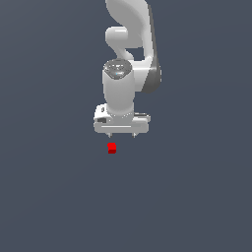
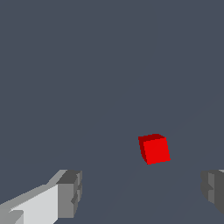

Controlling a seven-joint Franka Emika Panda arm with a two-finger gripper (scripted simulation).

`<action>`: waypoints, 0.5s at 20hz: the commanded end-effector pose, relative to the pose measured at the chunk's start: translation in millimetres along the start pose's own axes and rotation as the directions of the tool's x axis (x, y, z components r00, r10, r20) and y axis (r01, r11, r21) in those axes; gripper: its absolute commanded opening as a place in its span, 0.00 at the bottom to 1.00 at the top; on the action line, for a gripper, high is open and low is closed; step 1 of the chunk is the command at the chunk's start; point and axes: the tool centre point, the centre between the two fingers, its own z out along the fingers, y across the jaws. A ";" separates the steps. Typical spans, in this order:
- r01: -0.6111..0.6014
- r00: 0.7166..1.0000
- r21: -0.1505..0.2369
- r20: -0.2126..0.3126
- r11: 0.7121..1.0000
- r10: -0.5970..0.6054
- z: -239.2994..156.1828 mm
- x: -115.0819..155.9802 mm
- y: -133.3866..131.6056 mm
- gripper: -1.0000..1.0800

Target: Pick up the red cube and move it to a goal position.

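The red cube (image 1: 111,147) is a tiny bright red block lying on the dark grey floor, just below the white gripper (image 1: 121,135) in the exterior view and slightly toward that view's left. The gripper hangs from the white arm, pointing down, its two short fingertips spread wide apart with nothing between them. In the wrist view the red cube (image 2: 154,149) lies on the floor beyond the gripper (image 2: 142,194), between the lines of the two grey fingertips (image 2: 70,194) but apart from both.
A plain dark grey floor (image 1: 197,197) fills both views. The white arm (image 1: 130,44) rises above the gripper to the top of the exterior view.
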 end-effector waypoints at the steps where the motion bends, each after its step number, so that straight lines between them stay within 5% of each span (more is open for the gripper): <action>1: 0.000 1.000 0.000 0.000 1.000 0.000 0.0 0.0 0.0 0.96; 10: 0.033 0.999 -0.002 0.003 0.999 -0.033 25.4 -5.3 9.4 0.96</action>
